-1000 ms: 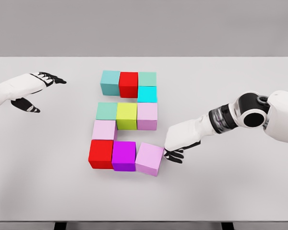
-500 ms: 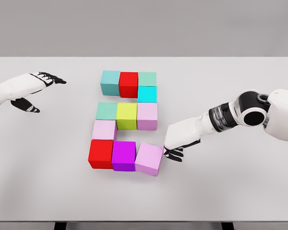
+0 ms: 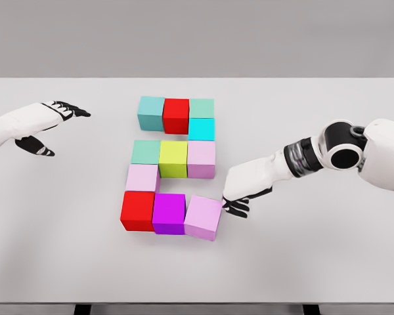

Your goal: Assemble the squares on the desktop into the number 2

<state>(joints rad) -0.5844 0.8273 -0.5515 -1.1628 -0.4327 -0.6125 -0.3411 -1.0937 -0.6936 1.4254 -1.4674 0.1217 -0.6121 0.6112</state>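
On a white table (image 3: 328, 262), the right hand (image 3: 240, 197), fingers loose and gripping nothing, touched the tilted pink cube (image 3: 204, 217) ending the block 2's bottom row beside the purple cube (image 3: 169, 213), which likely needed squaring flush next; the left hand (image 3: 43, 121) hovered open, well apart.

A pale grey table (image 3: 328, 262) fills the view under even light, with a plain grey wall (image 3: 197, 36) behind it

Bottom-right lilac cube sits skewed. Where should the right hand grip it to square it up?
Grip the lilac cube from above across its near and far faces: the magenta cube blocks its left face. The right hand is at its free right side, so a sideways push might also work.
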